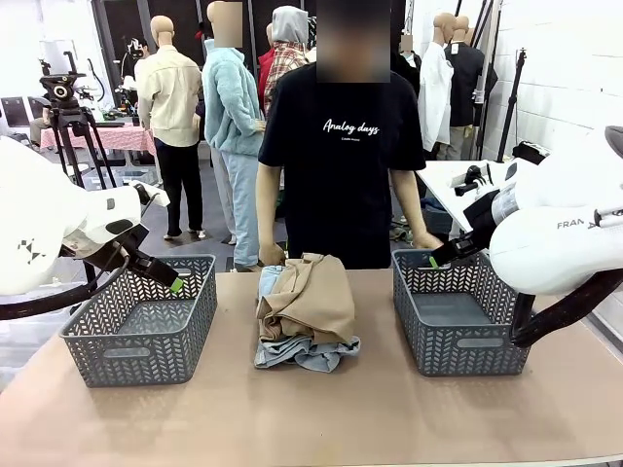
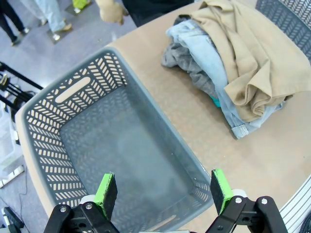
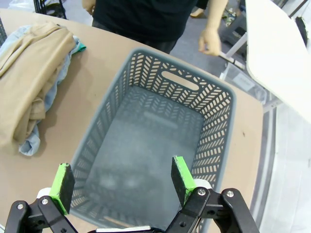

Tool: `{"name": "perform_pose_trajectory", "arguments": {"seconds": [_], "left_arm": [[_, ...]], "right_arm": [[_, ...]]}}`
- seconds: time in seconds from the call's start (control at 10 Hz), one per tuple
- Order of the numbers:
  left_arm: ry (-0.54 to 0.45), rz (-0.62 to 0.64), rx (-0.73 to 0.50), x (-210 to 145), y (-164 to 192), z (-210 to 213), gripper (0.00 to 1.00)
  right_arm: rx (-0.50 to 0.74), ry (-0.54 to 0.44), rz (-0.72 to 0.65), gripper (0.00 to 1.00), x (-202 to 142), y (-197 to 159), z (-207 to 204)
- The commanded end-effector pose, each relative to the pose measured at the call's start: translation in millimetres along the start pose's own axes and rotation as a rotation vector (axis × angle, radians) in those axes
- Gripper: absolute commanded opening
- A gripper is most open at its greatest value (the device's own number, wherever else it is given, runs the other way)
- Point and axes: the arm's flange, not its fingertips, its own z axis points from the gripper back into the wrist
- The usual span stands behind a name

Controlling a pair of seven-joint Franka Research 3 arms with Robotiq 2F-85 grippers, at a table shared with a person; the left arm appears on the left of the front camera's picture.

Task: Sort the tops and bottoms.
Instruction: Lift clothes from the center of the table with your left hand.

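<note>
My left gripper hung spread, pointing down into the left basket. My right gripper hung spread the same way over the right basket. On the bench between them lay one heap: khaki top uppermost, denim and grey top beneath, with an edge of the teal top showing. In my left wrist view the heap sat at 1 o'clock, in my right at 10.

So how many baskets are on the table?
2. The left grey basket sits below the left gripper, the right grey basket below the right gripper, clothes pile between them. None seems hidden.
</note>
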Motion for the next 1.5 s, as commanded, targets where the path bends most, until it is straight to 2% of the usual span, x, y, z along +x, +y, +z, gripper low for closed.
{"name": "perform_pose_trajectory", "arguments": {"seconds": [0.0, 0.7, 0.9, 1.0, 1.2, 1.4], "left_arm": [[0.005, -0.004, 0.01, -0.5, 1.8, 0.7, 1.0], [0.005, -0.004, 0.01, -0.5, 1.8, 0.7, 1.0], [-0.024, 0.02, -0.006, -0.8, -8.2, -9.5, 1.0], [-0.033, 0.039, -0.032, 10.7, -14.0, -17.1, 1.0], [-0.083, -0.03, -0.065, 51.8, -39.8, -16.6, 1.0], [-0.041, -0.108, -0.09, 90.6, -71.3, -28.7, 1.0]], "right_arm": [[-0.002, 0.002, 0.006, 1.0, -0.5, -0.8, -0.8], [-0.002, 0.002, 0.006, 1.0, -0.5, -0.8, -0.8], [-0.002, 0.002, 0.006, 1.0, -0.5, -0.8, -0.8], [-0.002, 0.002, 0.006, 1.0, -0.5, -0.8, -0.8], [-0.002, 0.002, 0.006, 1.0, -0.5, -0.8, -0.8], [-0.002, 0.002, 0.006, 1.0, -0.5, -0.8, -0.8]]}}
